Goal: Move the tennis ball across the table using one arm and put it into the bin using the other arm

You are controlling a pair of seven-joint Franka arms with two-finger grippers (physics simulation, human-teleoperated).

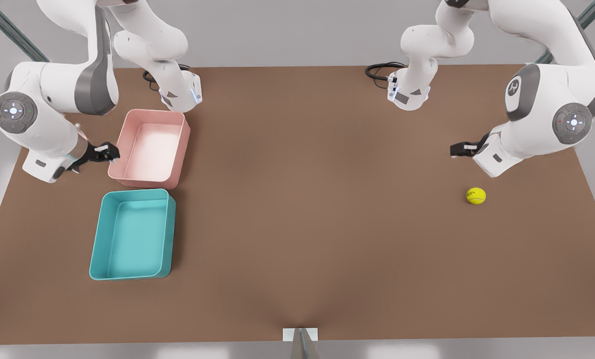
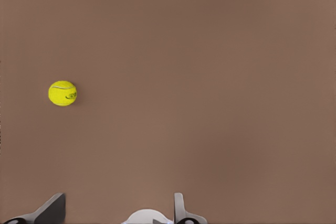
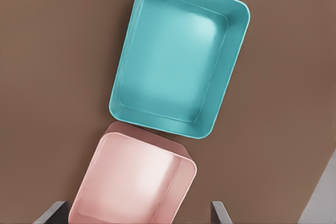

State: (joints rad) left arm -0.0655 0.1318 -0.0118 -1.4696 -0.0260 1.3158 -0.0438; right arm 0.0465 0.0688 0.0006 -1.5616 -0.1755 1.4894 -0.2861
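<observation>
One pink tray (image 1: pixel 150 148) touches the bin (image 1: pixel 132 235).

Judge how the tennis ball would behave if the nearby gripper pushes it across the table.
The tennis ball is round and lies free on the flat table, so a push would likely send it rolling, perhaps off line. Its fuzzy surface probably gives grip rather than slip. The left gripper is open above the table beside it; the right gripper waits, open, by the pink tray.

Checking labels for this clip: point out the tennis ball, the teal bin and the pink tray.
tennis ball (image 1: pixel 476 195), front view, ball's centre.
teal bin (image 1: pixel 104 275), front view, near rim.
pink tray (image 1: pixel 152 111), front view, far rim.
</observation>
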